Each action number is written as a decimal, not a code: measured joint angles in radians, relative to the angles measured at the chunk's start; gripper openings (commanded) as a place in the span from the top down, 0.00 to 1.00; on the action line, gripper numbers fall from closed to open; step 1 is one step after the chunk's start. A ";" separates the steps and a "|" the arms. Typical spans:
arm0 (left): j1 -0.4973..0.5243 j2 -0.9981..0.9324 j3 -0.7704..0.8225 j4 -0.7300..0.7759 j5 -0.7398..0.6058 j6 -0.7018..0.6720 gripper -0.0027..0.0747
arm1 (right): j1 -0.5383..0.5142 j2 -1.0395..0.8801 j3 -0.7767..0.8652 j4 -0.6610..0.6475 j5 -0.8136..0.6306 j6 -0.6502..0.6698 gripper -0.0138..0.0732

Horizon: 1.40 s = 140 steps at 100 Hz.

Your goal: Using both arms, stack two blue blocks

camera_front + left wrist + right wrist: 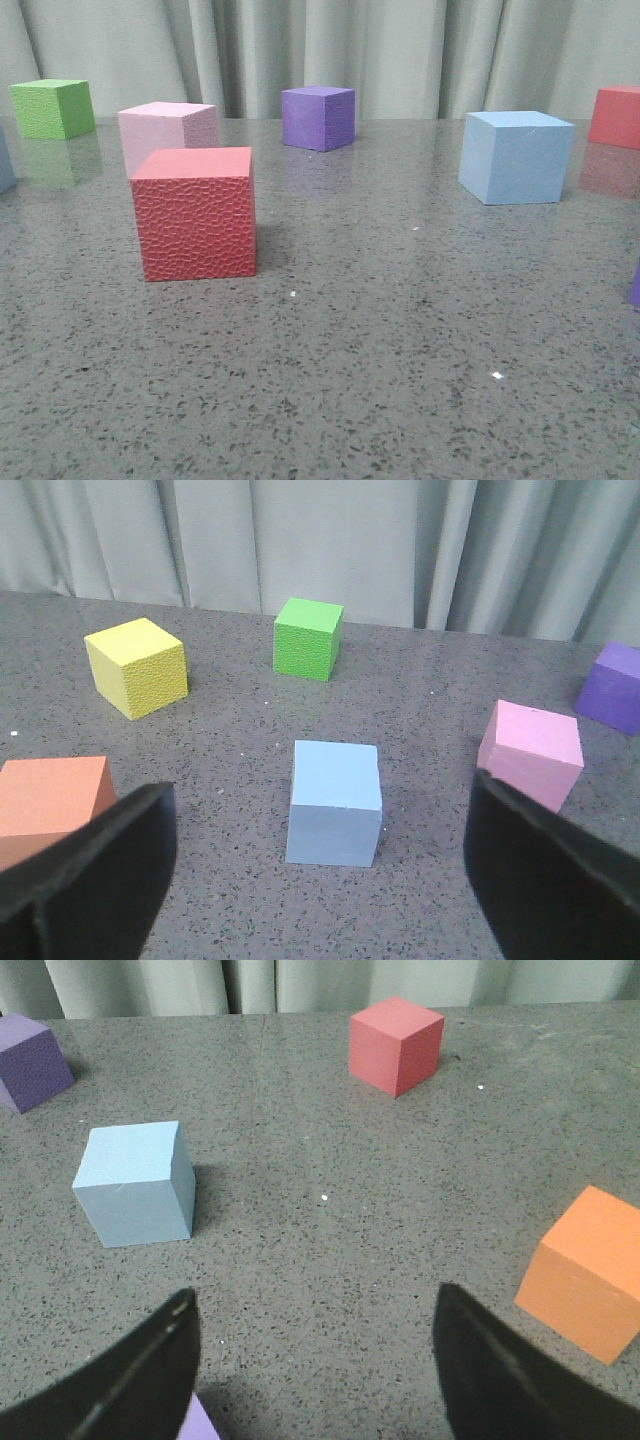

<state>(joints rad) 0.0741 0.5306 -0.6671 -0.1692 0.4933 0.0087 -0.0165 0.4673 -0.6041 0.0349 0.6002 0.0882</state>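
One pale blue block (515, 157) stands on the right of the table in the front view. It shows again in the right wrist view as the blue block (135, 1185), ahead of my open right gripper (316, 1295) and off to one side, well apart from it. The other blue block (335, 800) sits on the table just ahead of my left gripper (322, 805), centred between the wide-open fingers and touching neither. In the front view only a pale blue sliver (3, 160) of it shows at the left edge. Neither arm appears in the front view.
A textured red cube (195, 212) stands front left with a pink cube (165, 130) behind it. A green cube (52, 107), purple cube (318, 116) and second red cube (616, 116) line the back. A yellow cube (137, 667) and an orange cube (585, 1275) sit near the grippers.
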 measured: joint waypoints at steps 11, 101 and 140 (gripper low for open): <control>0.000 0.000 0.000 0.000 0.000 0.002 0.16 | 0.000 0.000 0.000 0.000 0.000 0.000 0.22; 0.000 0.000 0.000 -0.010 -0.008 0.002 0.16 | 0.179 0.583 -0.594 0.002 0.381 0.000 0.22; 0.000 0.000 0.000 -0.010 -0.008 0.002 0.16 | 0.220 0.936 -0.879 0.008 0.496 0.036 0.22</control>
<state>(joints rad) 0.0741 0.5306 -0.6671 -0.1794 0.4854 0.0105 0.2033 1.4036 -1.4829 0.0425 1.0961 0.1246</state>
